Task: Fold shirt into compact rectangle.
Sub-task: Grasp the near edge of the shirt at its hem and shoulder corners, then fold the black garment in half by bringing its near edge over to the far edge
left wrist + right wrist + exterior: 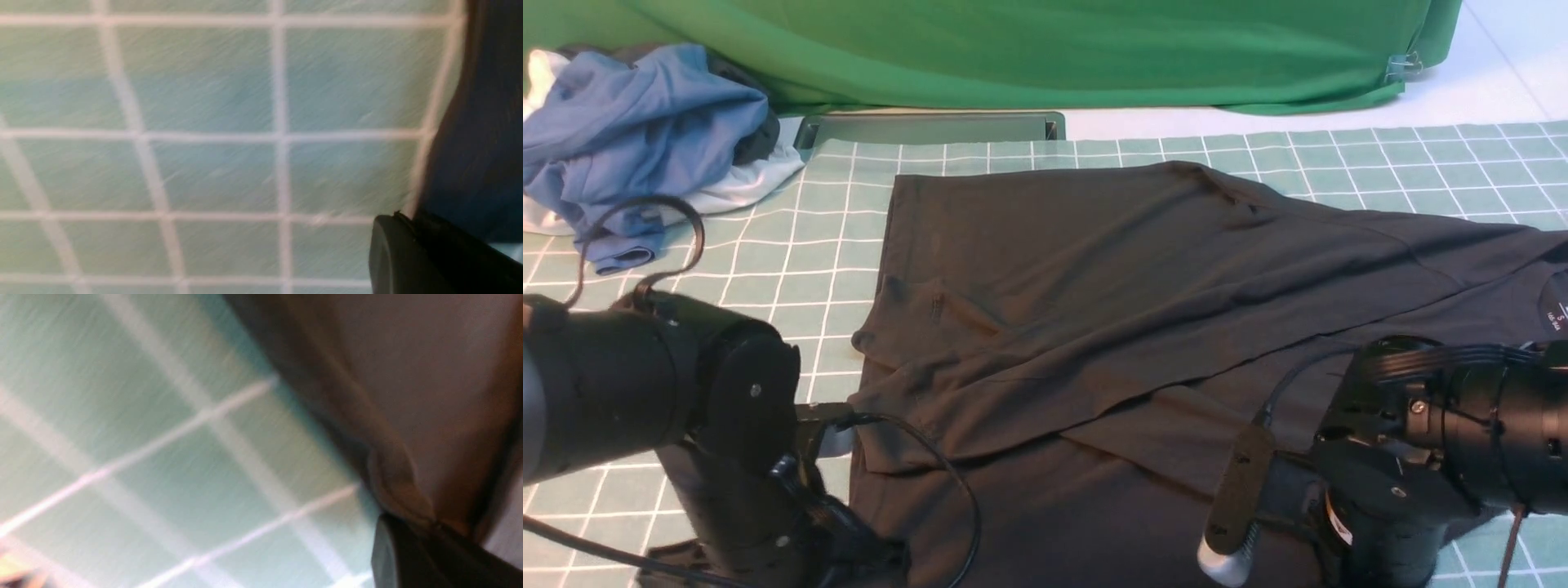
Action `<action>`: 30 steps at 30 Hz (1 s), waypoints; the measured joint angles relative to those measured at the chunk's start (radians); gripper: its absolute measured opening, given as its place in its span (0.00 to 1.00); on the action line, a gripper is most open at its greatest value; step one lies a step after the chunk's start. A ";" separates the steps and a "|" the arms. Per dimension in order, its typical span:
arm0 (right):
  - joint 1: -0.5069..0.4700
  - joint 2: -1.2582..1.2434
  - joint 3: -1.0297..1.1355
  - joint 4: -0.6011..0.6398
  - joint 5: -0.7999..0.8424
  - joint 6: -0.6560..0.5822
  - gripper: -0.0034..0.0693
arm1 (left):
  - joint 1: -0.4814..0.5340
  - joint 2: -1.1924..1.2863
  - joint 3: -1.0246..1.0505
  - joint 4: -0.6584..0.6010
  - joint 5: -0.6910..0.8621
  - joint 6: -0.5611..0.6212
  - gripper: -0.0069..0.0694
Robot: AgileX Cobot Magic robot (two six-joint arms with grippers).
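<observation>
The black shirt (1094,286) lies on the green grid mat (792,269), its far side folded over towards me in a slanting flap and the collar label at the right. My left arm (686,392) hangs over the shirt's near left edge. In the left wrist view my left gripper (402,220) is shut, with the dark shirt edge (482,122) running into its tip. My right arm (1421,441) is over the near right part. The right gripper (408,526) is shut on a bunched pinch of shirt fabric (429,375), just above the mat.
A pile of blue and white clothes (637,131) sits at the far left. A big green cloth (1013,49) hangs along the back, with a grey metal slot (931,128) in front of it. Bare mat shows to the left of the shirt and at the far right.
</observation>
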 joint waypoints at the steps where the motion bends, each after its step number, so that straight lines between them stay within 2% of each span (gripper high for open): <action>1: 0.019 -0.016 0.008 0.021 0.025 0.001 0.10 | 0.000 -0.013 0.000 0.012 0.023 0.000 0.11; 9: 0.171 -0.141 0.058 0.072 0.047 0.111 0.10 | 0.000 -0.126 0.050 -0.045 0.035 -0.001 0.11; 16: 0.183 -0.165 0.058 0.070 0.024 0.140 0.10 | 0.000 -0.141 0.052 -0.099 0.028 -0.004 0.12; 19: 0.183 -0.165 0.058 0.070 0.021 0.143 0.10 | 0.000 -0.142 0.052 -0.095 0.028 -0.014 0.15; 23: 0.183 -0.165 0.058 0.070 0.020 0.143 0.10 | 0.000 -0.144 0.068 -0.090 0.017 -0.062 0.26; 26: 0.183 -0.165 0.058 0.070 0.019 0.144 0.10 | 0.000 -0.145 0.124 -0.091 -0.054 -0.090 0.43; 30: 0.183 -0.165 0.058 0.069 0.017 0.144 0.10 | 0.000 -0.133 0.176 -0.114 -0.149 -0.094 0.59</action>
